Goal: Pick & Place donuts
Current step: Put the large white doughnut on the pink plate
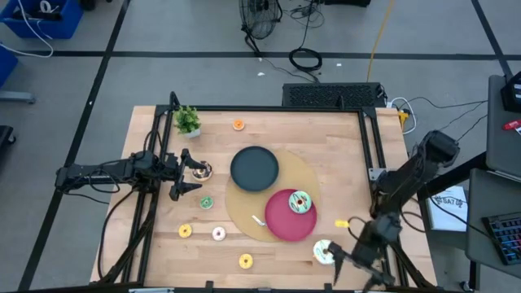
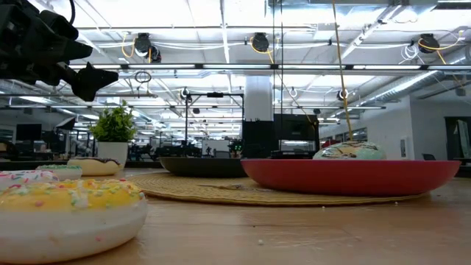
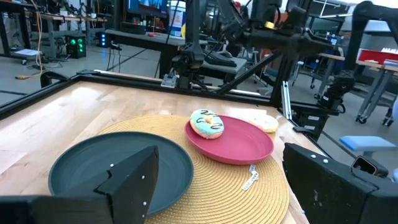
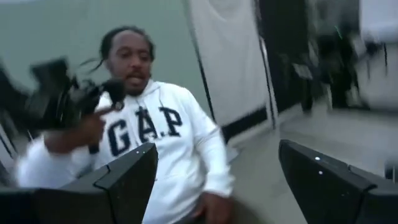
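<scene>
High view shows the chocolate donut (image 1: 200, 170) lying flat on the bare wood just ahead of my left gripper (image 1: 184, 175), whose jaws stand wide and empty; of my two arms this one is nearer. Being a ring, it has no long axis, hole facing up. My right gripper (image 1: 348, 259), also wide and empty, hangs by the white-yellow donut (image 1: 324, 252). A mint donut (image 1: 300, 202) already sits on the red plate (image 1: 281, 220).

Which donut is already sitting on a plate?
The mint-green iced donut, resting on the red plate. Every other donut lies on the bare wooden table, and the black plate holds none.
</scene>
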Controlling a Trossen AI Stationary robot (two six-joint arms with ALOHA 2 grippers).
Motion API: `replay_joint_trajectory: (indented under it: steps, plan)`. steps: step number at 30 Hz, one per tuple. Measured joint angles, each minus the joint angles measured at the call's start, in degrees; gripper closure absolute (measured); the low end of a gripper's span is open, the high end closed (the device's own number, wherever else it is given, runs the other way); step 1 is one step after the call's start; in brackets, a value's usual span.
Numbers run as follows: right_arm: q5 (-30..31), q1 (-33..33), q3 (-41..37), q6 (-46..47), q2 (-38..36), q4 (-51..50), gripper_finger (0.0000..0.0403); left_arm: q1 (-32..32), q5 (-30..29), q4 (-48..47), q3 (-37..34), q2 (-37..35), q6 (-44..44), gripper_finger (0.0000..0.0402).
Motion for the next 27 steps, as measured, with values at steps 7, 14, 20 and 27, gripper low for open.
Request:
replay_joint_trajectory:
  steps: [7,14,20,27]
  plan:
    - [16.67,2.25,12.19,1.84,2.49,-30.04,0.0085,-0.01,0.01,0.0,-0.01,0.0,0.01,0.0066]
    - [27.6,2.88,35.13,17.4,9.36,-80.6,0.0085,0.01,0.01,0.02,0.01,0.02,0.01,0.0066]
    - [26.19,2.87,39.88,33.76,14.52,-101.75,0.0085,0.01,-0.01,0.02,-0.01,0.0,-0.01,0.0066]
    - [26.13,2.36,38.11,45.83,18.53,-110.46,0.0085,-0.01,0.01,0.0,0.01,0.0,0.01,0.0066]
